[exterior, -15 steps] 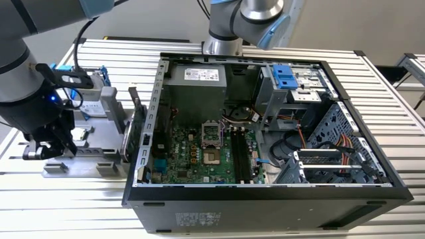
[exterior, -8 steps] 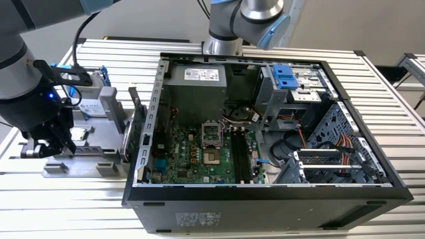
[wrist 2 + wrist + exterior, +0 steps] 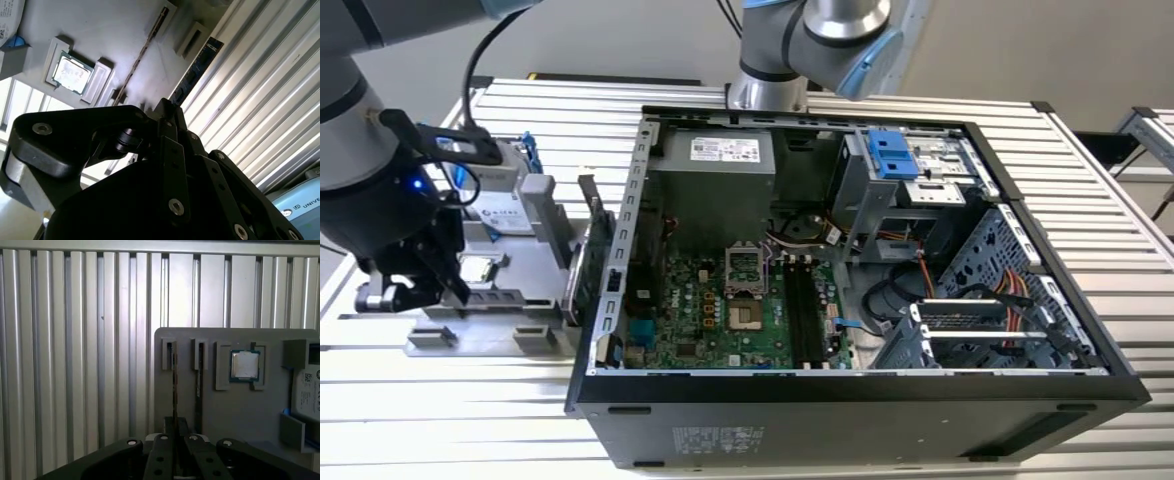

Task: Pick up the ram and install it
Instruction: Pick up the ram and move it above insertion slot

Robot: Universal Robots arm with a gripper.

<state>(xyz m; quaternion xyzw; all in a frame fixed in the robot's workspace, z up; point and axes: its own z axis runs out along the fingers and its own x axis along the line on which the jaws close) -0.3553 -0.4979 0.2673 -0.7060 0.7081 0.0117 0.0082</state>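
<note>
On the gray holder: we see one thin stick standing on edge in a slot, and another held above the holder, beside it.
Ram: it is the stick farther from the small silver chip. In the second wrist view the ram shows us its dark flat side.
Other stick: it stands between the ram and the chip (we see it as just a thin line in both wrist views).
Gripper: it lines up with the ram, right at one end of it. It is closed on the ram.
Place: in the exterior view the gripper is low over the holder. The holder lies on the metal table, to the exterior view's left of the open computer case.
Job so far: the ram is in the gripper, above the holder, not in the computer.
</note>
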